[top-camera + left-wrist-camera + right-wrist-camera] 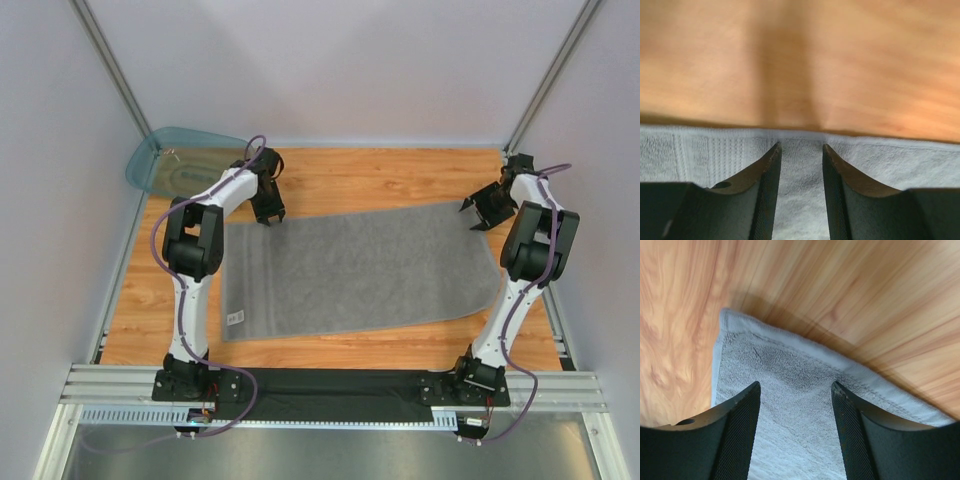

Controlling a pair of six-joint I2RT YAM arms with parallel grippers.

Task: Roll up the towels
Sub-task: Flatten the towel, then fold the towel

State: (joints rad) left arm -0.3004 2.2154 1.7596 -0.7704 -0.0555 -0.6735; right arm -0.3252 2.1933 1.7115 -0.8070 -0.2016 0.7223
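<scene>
Grey towel (350, 270) lies spread flat across the middle of the wooden table (380, 180), its long side running left to right. A small white tag (235, 318) sits at its near left corner.

The left gripper (268, 216) is at the towel's far left corner. In the left wrist view its fingers (767, 175) stand a narrow gap apart over the towel's far hem, and nothing is clamped between them. The right gripper (478, 215) is at the far right corner. Its jaws are spread wide, and the right wrist view shows the corner of the cloth below the gap.

A translucent teal tub (160, 160) rests at the table's far left corner, apart from the towel. Whether anything lies in it cannot be made out.
</scene>
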